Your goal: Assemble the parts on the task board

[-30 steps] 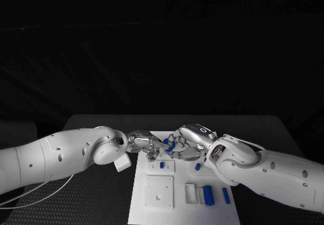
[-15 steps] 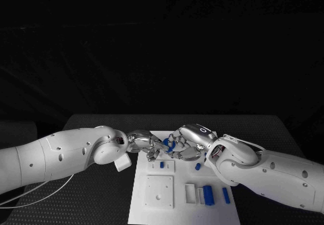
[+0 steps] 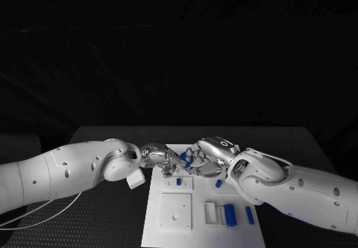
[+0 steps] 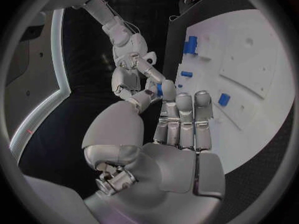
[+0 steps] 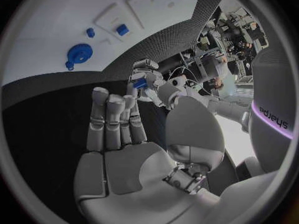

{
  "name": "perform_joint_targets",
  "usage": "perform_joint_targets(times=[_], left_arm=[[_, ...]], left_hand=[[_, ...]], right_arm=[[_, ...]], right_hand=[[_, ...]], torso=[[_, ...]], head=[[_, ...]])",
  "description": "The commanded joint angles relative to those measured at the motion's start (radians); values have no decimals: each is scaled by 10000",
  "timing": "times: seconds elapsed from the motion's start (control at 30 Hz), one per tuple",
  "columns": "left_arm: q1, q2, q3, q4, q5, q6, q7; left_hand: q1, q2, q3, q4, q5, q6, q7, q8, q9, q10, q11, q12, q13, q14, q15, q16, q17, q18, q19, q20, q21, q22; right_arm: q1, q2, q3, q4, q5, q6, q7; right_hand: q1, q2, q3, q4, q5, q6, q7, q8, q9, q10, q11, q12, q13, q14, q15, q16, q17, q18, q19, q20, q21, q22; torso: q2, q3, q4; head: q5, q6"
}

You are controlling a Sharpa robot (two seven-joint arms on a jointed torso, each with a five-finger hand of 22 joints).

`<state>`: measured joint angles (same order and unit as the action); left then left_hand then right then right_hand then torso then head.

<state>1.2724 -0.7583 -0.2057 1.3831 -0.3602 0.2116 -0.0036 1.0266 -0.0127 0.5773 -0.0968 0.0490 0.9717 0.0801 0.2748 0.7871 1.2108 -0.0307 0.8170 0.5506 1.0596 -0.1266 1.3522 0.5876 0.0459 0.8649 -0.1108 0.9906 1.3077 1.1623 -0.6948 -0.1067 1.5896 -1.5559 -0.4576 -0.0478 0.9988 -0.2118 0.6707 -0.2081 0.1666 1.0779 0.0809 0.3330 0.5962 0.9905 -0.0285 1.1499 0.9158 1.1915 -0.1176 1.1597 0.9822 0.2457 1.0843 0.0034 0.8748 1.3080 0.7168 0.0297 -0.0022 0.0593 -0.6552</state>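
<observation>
Meeting fingertip to fingertip above the far end of the task board (image 3: 160, 227): left hand (image 3: 160, 157) and right hand (image 3: 203, 157), with a small blue part (image 3: 185, 158) between them. Pinched at the tips of the left hand's fingers (image 5: 144, 69) in the right wrist view, that part (image 5: 141, 83); touched also by a fingertip of the right hand (image 4: 127, 67) (whether gripped, cannot tell). Lying flat on the board nearer the robot, clear of both hands: more blue parts (image 3: 230, 215) beside white blocks (image 3: 209, 213).
</observation>
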Motion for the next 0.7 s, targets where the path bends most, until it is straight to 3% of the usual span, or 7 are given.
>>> perform_joint_targets(times=[0.03, 0.1, 0.17, 0.33, 0.5, 0.57, 0.7], left_arm=[[14, 31, 9, 7, 58, -155, 175], [14, 31, 9, -2, 58, -192, 181], [14, 32, 9, -12, 58, -273, 173], [14, 39, 8, 7, -53, -570, 66], [14, 47, 7, 45, -60, -858, -40], [14, 47, 7, 64, -61, -952, -78], [14, 51, 6, 101, -61, -1098, -157]], left_hand=[[73, 160, -2, -80, 21, 57, 11, 74, 18, 51, 2, 65, -3, -27, -72, 37, 12, -66, -43, -1104, 20, 172], [97, 215, 10, -112, 23, 69, 6, 79, 17, 63, -3, 67, -4, -20, -77, 43, 15, -65, -40, -1107, 24, 174], [247, 479, 104, -268, 50, 201, -36, 142, 31, 136, -48, 89, -2, 26, -110, 80, 32, -52, -18, -1126, 48, 185], [156, 645, 77, -560, 235, 380, -86, 172, -14, 277, -85, 65, -43, 89, -154, 119, 53, -77, 30, -1141, 91, 186], [-115, 727, 95, -875, 885, 633, -147, 216, -69, 498, -140, 44, -88, 210, -206, 168, 74, -76, 145, -1189, 146, 177], [-260, 760, 105, -1039, 1300, 734, -170, 239, -83, 597, -169, 42, -101, 273, -227, 190, 81, -73, 199, -1210, 173, 177], [-486, 793, 151, -1288, 1579, 846, -203, 251, -111, 708, -190, 13, -129, 347, -251, 193, 79, -71, 266, -1239, 195, 170]], right_arm=[[-7, 16, 1, 28, -96, 123, 1], [-7, 15, 1, 22, -96, 128, -15], [-7, 12, 1, 17, -96, 129, -35], [-7, 9, 1, 6, -96, 130, -82], [-7, 11, 1, -16, -96, 156, -140], [-7, 10, 1, -31, -96, 151, -185], [-7, 11, 1, -56, -93, 136, -247]], right_hand=[[-90, -16, 13, 45, 45, 69, -30, 16, 6, 52, 13, 49, -13, 11, -94, 26, -14, 161, 64, 17, 1, 143], [-91, -16, 13, 45, 45, 69, -30, 15, 6, 52, 13, 49, -13, 11, -94, 26, -14, 161, 64, 17, 0, 143], [-98, -19, 13, 50, 45, 68, -30, 14, 6, 52, 13, 49, -14, 11, -94, 25, -15, 161, 64, 17, -1, 143], [-137, -57, 14, 73, 44, 50, -23, -2, 3, 43, 18, 40, -22, 5, -92, 13, -22, 161, 59, 16, -11, 142], [-207, -154, 1, 110, 45, 10, -4, -35, -3, 14, 33, 20, -38, -19, -84, -15, -36, 161, 41, 19, -37, 140], [-244, -198, -13, 129, 45, -19, 7, -56, -8, -7, 43, 8, -46, -36, -78, -32, -43, 161, 30, 22, -51, 140], [-321, -335, -72, 159, 28, -137, 52, -133, -29, -99, 83, -36, -71, -110, -50, -91, -68, 161, -29, 41, -104, 137]], torso=[[1, 1, 2], [1, -2, -2], [1, -1, -1], [2, 2, 1], [3, 1, -1], [2, 0, -3], [2, 1, -3]], head=[[5, -11], [3, -7], [5, -11], [9, -8], [12, -14], [9, -18], [9, -22]])
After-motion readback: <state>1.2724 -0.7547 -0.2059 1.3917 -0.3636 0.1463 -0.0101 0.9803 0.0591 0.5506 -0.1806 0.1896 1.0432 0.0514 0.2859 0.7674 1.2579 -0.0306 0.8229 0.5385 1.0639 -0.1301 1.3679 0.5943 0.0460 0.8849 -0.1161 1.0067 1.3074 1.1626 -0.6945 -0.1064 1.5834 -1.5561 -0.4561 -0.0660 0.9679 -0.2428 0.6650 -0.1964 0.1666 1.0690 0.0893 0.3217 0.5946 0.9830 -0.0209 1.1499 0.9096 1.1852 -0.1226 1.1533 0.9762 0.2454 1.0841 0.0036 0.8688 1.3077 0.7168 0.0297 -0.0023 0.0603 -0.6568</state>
